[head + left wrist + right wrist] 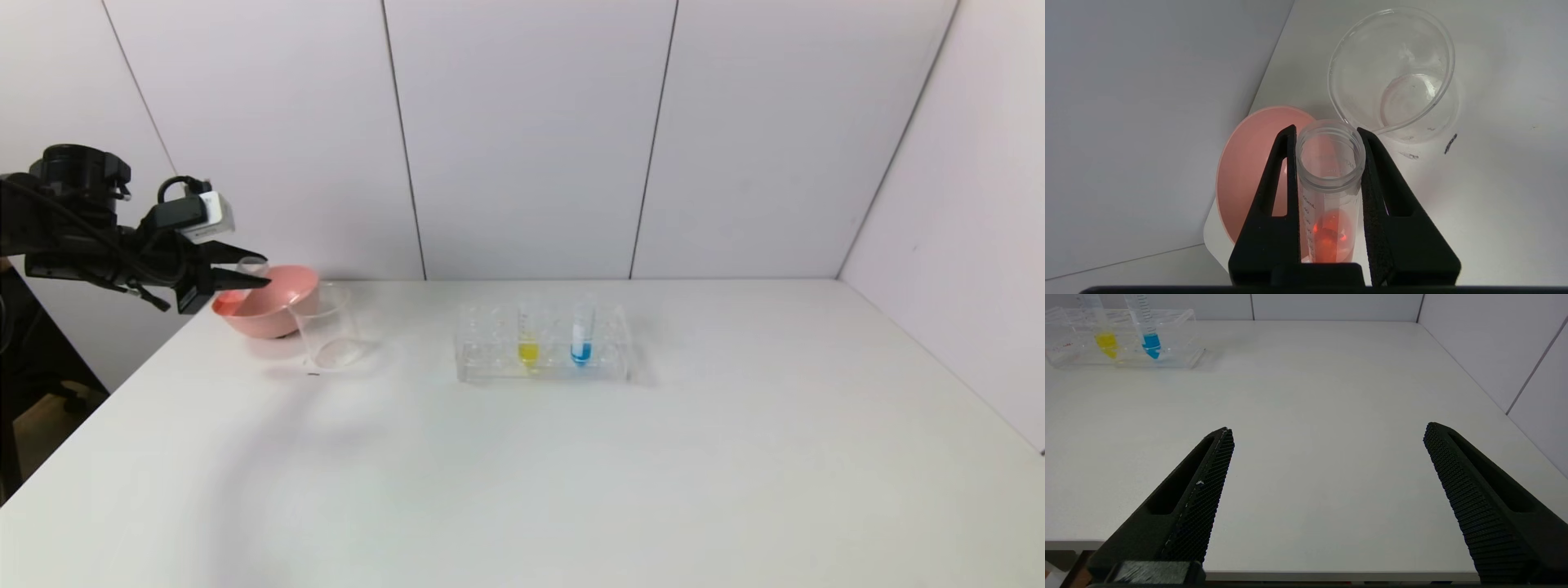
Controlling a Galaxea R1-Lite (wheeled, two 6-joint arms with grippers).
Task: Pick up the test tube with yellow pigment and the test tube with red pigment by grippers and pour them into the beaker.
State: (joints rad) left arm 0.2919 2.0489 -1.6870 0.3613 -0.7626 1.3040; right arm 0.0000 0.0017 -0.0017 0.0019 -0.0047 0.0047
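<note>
My left gripper (245, 280) is shut on the test tube with red pigment (1331, 192), near its open rim (253, 265). It holds the tube in the air over the pink bowl, just left of the beaker (331, 327). Red-orange liquid sits at the tube's bottom. In the left wrist view the clear beaker (1363, 81) stands beyond the fingertips (1290, 134). The test tube with yellow pigment (528, 339) stands upright in the clear rack (490, 359) at mid-table. My right gripper (1327, 428) hangs open over the table's front edge, far from the yellow tube (1106, 339).
A pink bowl (269, 322) stands at the table's far left corner, touching the beaker. In the left wrist view the bowl (1245, 171) lies under the held tube. A blue-liquid tube (581, 335) stands in the rack beside the yellow one. Walls close the back and right.
</note>
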